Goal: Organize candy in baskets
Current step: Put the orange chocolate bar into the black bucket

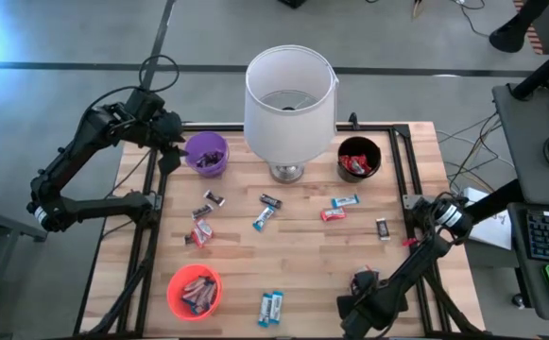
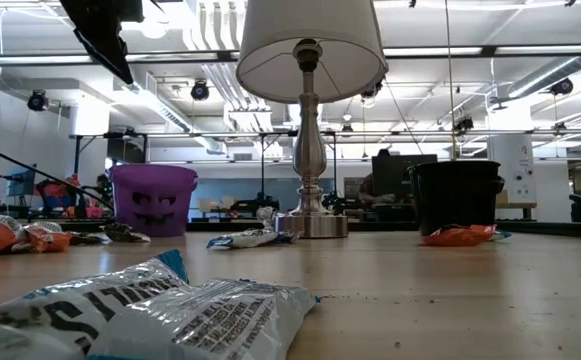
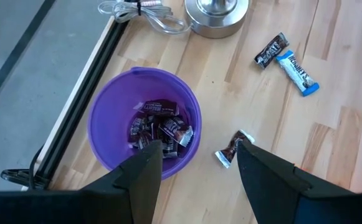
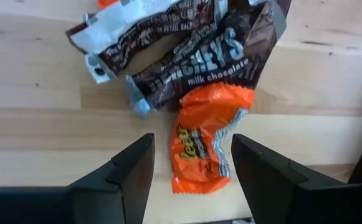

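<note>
Three baskets stand on the table: purple [image 1: 206, 153] holding dark candy, black [image 1: 358, 158] holding red candy, and orange-red [image 1: 195, 291]. Blue-and-white [image 1: 264, 218], red [image 1: 332, 214] and dark [image 1: 214, 198] mini bars lie scattered between them. My left gripper [image 3: 199, 165] hovers open and empty above the purple basket [image 3: 144, 124]. My right gripper [image 4: 190, 168] is low over the table's near right part, open. Its fingers stand on either side of an orange-wrapped candy [image 4: 205, 137], which lies next to brown chocolate wrappers [image 4: 187, 43].
A white-shaded lamp [image 1: 289, 94] on a metal base stands at the far middle, between the purple and black baskets. A pair of blue-and-white bars [image 1: 271, 309] lies at the near edge. A dark bar [image 3: 232, 148] lies beside the purple basket. A clear cable [image 3: 143, 12] lies near the lamp base.
</note>
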